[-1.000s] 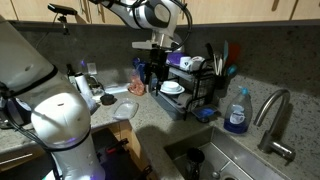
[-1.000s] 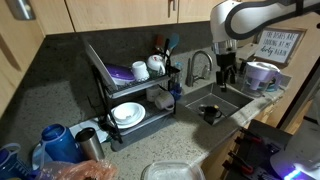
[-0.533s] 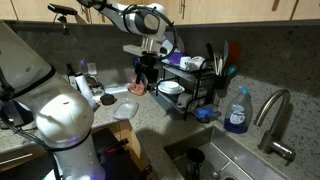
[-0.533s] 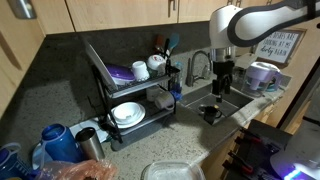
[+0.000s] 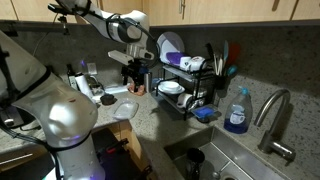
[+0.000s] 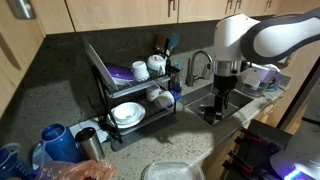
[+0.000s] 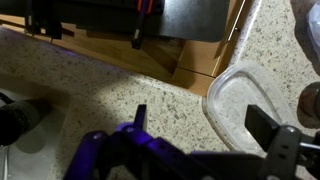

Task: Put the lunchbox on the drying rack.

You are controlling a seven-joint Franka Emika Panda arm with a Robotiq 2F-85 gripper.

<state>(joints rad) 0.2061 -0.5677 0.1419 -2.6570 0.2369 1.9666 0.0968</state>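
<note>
The lunchbox (image 5: 124,110) is a whitish, translucent square container with rounded corners, lying on the speckled counter near its front edge; it also shows in an exterior view (image 6: 172,171) and at the right of the wrist view (image 7: 250,105). The black two-tier drying rack (image 5: 186,82) stands against the back wall and shows in an exterior view (image 6: 130,92) too. My gripper (image 5: 133,83) is open and empty, hanging above the counter between rack and lunchbox. In the wrist view the gripper (image 7: 200,122) has one finger over the lunchbox's rim.
The rack holds a purple plate (image 5: 170,47), a white plate (image 6: 127,114), cups and utensils. A steel sink (image 5: 215,160) with a faucet (image 5: 275,115) and a blue soap bottle (image 5: 237,112) lies beside the rack. Bottles and a blue water bottle (image 6: 55,143) crowd the counter's end.
The arm has swung away from the front of the rack toward the lunchbox and dropped lower. The gripper stays open and empty. The lunchbox has not moved.
</note>
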